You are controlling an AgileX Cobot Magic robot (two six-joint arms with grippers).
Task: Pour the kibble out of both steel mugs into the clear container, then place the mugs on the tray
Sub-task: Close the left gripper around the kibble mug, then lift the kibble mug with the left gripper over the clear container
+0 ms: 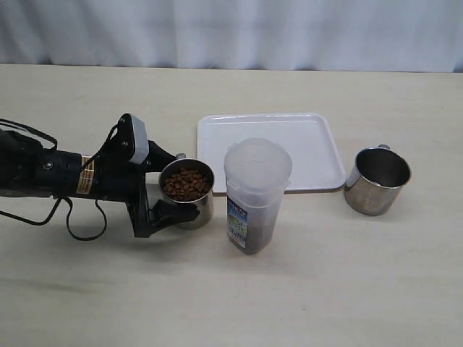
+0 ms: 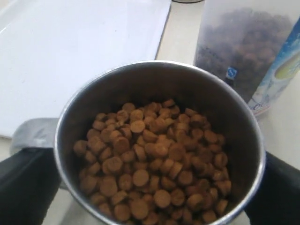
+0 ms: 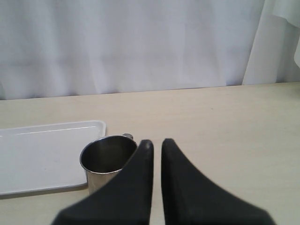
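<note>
Left gripper [image 1: 177, 186] wide astride full mug [image 1: 205, 210] — right gripper [image 3: 156, 143] closed, empty; beige tabletop [image 1: 325, 289], white curtain [image 1: 231, 29]

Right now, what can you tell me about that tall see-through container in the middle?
The clear container is a tall, cloudy plastic canister with a wider round top and a blue-and-white label low on its side. It stands upright on the table, in front of the tray, close beside the full steel mug; whether they touch is unclear. Dark kibble fills its lower part.
</note>
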